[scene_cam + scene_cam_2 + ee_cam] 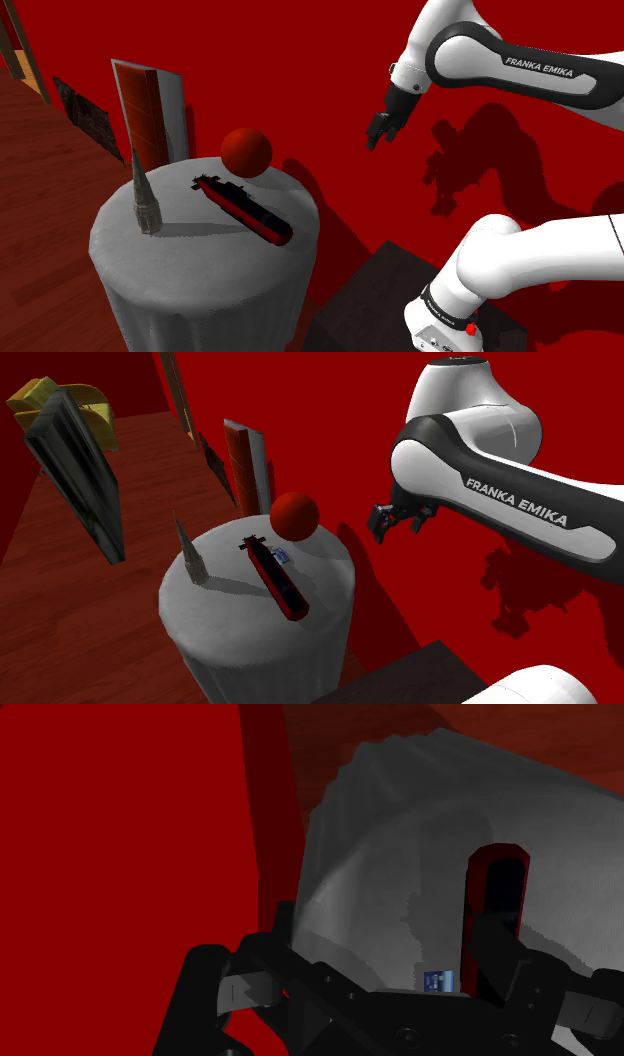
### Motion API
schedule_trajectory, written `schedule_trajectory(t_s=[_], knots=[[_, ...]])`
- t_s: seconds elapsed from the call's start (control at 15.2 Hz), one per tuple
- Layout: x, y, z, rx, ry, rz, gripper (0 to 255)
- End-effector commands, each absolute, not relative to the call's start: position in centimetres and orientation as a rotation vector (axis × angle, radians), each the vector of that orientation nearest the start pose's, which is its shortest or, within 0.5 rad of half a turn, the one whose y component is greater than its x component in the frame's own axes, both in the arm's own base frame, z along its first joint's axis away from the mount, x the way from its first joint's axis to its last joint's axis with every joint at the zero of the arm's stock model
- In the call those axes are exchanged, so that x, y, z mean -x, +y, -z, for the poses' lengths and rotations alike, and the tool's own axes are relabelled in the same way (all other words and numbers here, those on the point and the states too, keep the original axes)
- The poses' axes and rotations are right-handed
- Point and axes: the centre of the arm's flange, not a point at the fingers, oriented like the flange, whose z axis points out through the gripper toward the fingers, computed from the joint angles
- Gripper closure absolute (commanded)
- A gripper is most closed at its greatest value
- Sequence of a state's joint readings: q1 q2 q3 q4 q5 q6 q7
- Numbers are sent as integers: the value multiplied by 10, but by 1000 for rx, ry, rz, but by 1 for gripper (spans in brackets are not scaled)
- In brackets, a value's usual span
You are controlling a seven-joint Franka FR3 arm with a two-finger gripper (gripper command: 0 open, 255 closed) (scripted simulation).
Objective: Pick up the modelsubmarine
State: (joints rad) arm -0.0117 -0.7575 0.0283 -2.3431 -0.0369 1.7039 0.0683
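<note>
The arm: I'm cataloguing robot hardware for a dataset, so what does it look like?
The arm has rounded, glossy white shells joined by dark bands; one band carries white FRANKA EMIKA lettering. A small red dot sits on the lower link. Its jaws are all black.

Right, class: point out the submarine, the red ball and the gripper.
Submarine (245, 208), shoulder view, middle of the hull.
Ball (245, 151), shoulder view, its centre.
Gripper (399, 525), second exterior view, midway between the fingertips.
</note>
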Motion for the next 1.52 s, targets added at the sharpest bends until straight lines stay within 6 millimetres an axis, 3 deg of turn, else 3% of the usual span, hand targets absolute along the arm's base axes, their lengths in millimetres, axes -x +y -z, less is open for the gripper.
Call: schedule_trajectory(t_s=[0.0, 1.45], knots=[[-328, 5, -600, 3186, 89, 192, 0], [-541, 154, -455, 3208, -137, 77, 0]])
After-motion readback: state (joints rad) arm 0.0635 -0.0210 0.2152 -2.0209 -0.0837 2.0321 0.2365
